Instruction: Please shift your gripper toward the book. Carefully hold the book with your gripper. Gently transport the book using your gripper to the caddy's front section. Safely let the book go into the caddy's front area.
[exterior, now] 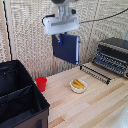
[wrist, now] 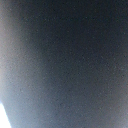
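Observation:
In the exterior view my white gripper (exterior: pixel 60 39) hangs high above the table and is shut on the dark navy book (exterior: pixel 67 49). The book hangs upright below the fingers, well clear of the tabletop. The black fabric caddy (exterior: pixel 20 97) with inner dividers stands at the exterior view's lower left, below and to the left of the book. The wrist view is filled by a dark blurred surface (wrist: pixel 70 60), seemingly the book's cover close to the lens.
A red cup (exterior: pixel 41 83) stands beside the caddy. A small bowl with yellow food (exterior: pixel 78 85) sits mid-table. A black-and-silver toaster oven (exterior: pixel 112 56) with its door open is at the exterior view's right. A woven wall is behind.

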